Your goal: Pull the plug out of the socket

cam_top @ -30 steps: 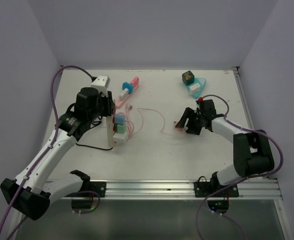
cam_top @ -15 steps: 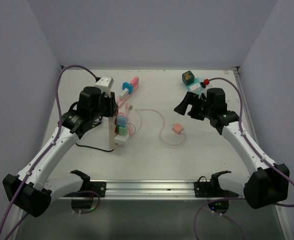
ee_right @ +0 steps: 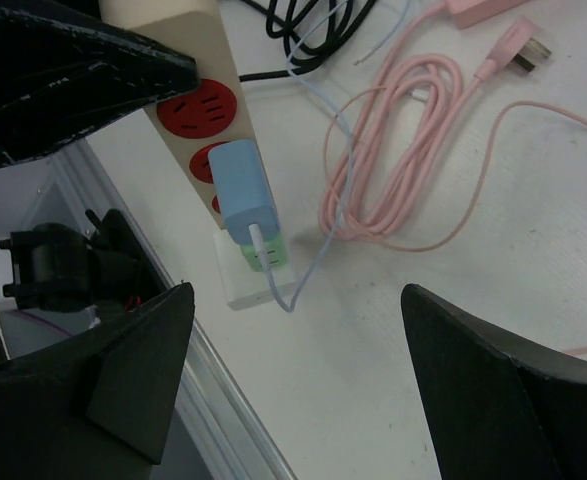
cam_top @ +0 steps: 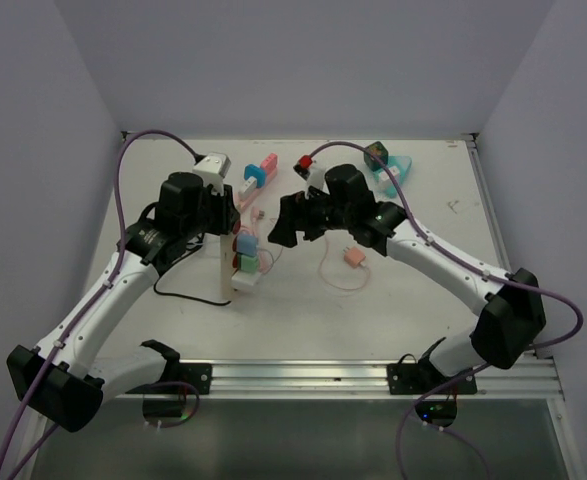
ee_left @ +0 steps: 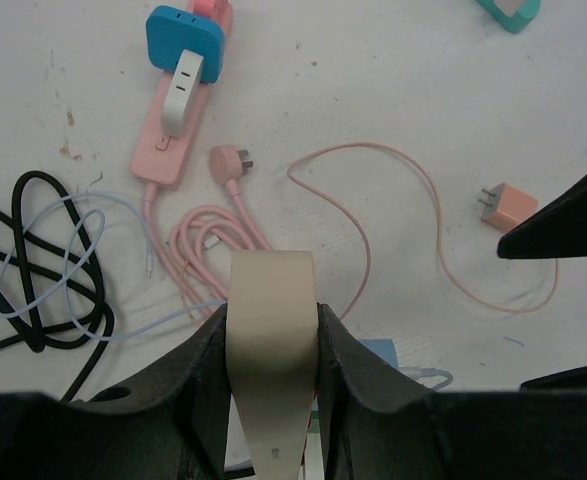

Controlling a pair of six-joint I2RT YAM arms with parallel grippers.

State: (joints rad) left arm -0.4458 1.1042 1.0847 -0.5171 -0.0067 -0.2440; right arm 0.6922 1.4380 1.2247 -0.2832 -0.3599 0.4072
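Currently we're seeing left gripper (cam_top: 218,222) clamping top end of beige power strip (ee_left: 270,300). Strip's long axis is running up from table, socket face turning rightward. Blue plug (ee_right: 245,190) is sitting in strip, sticking out right, with green plug (ee_right: 263,255) and white plug (ee_right: 248,285) lower down. Right gripper (cam_top: 281,222) is hanging just beside blue plug, jaws spread wide, gripping nothing.

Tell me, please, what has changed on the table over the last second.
The right gripper moved away from the pink adapter and swung left; its open jaws now face the blue plug in the power strip. The left gripper stayed clamped on that strip, and the plug is still seated.
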